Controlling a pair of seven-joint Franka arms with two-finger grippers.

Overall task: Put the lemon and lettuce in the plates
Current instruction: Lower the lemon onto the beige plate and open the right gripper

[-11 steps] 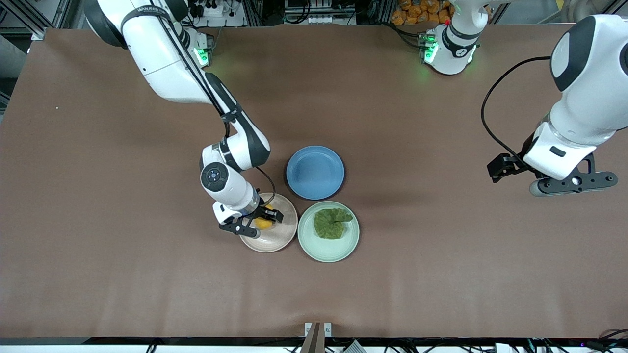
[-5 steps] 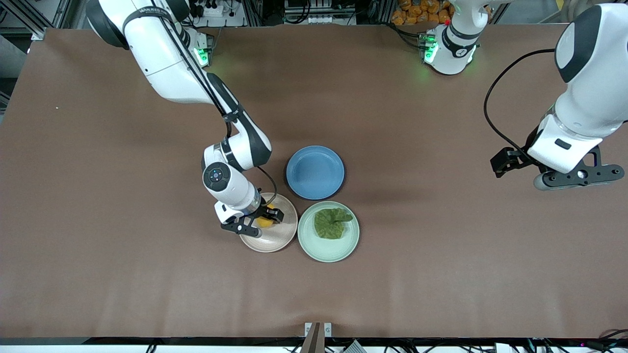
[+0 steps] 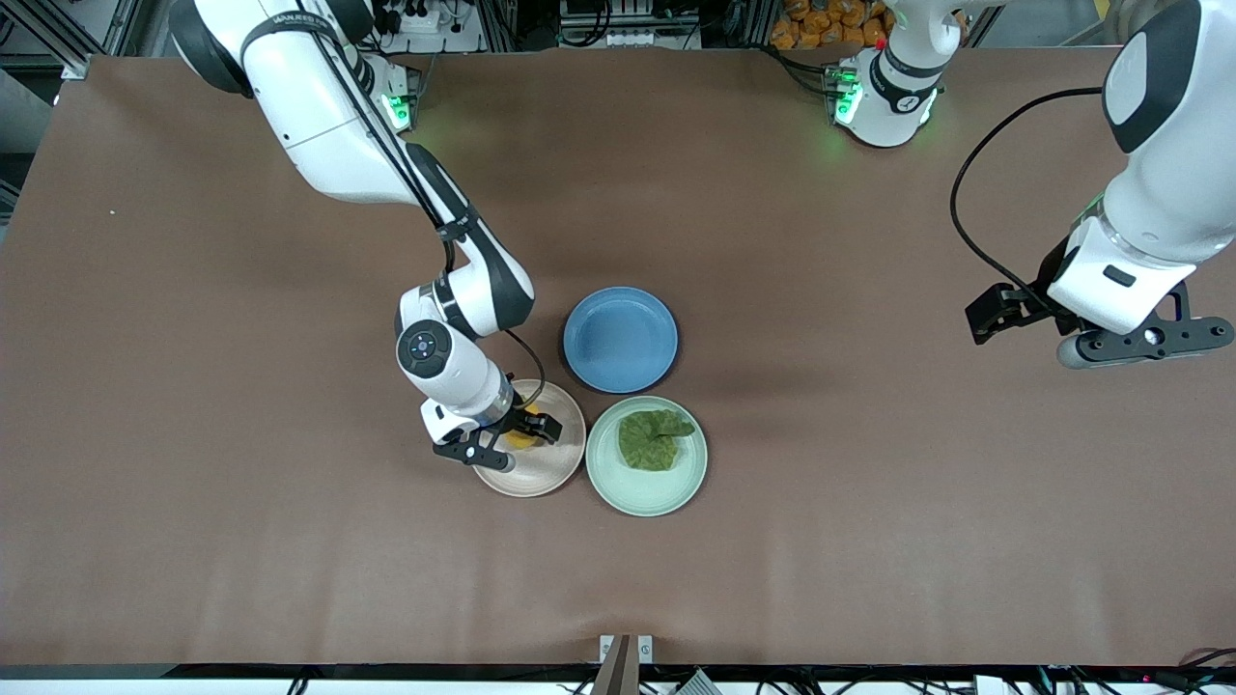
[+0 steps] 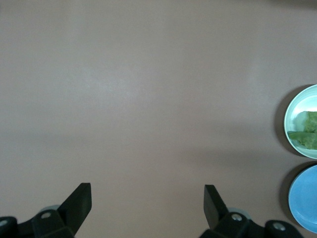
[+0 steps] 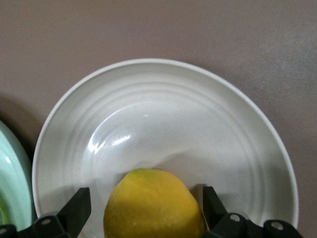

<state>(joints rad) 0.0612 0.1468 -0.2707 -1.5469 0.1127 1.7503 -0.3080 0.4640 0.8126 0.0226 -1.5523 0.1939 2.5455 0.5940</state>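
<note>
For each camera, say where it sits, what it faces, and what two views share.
Front view: high, facing both arms; right gripper over the beige-pink plate.
Left wrist view: looks down on bare table; open left gripper.
Right wrist view: faces the yellow lemon between its fingers.
Shared: mint green plate with lettuce.

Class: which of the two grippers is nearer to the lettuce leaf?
The right. The right gripper is over the beige plate beside the mint plate holding the lettuce, fingers around the lemon. The left gripper waits open, toward the left arm's end of the table.
</note>
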